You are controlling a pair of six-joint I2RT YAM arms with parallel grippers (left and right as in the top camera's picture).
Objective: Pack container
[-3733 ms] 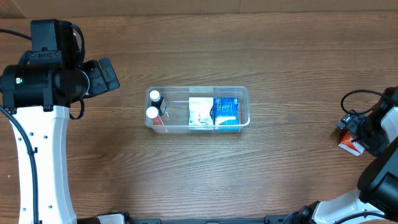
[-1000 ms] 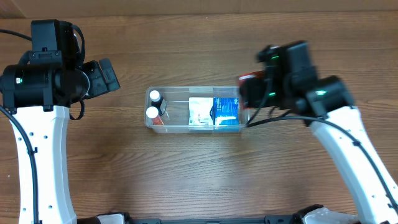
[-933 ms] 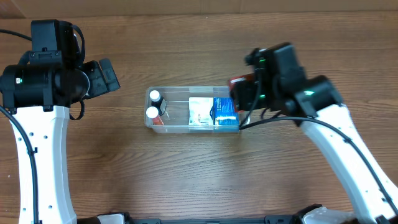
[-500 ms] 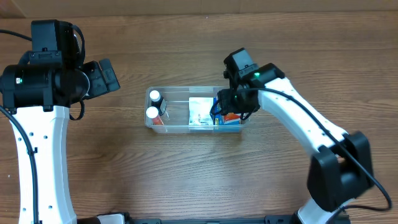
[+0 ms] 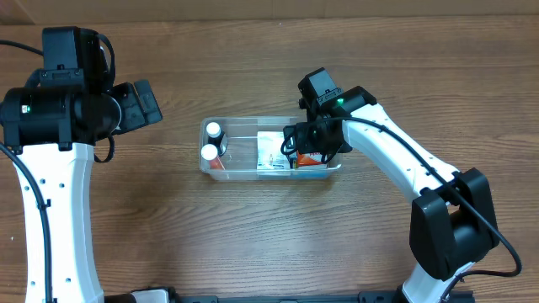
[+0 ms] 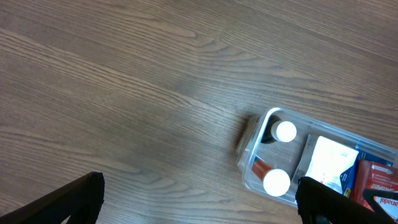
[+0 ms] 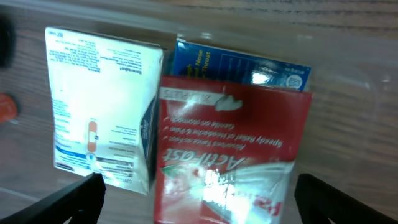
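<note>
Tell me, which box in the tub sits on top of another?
The red box: it covers most of the blue box, while the white box lies beside them with nothing on it.

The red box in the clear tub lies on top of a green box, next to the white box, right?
Not quite. Under the red box is a blue box, not a green one; the right wrist view shows this plainly. The rest is right: the red box lies in the clear tub, next to the white box.
</note>
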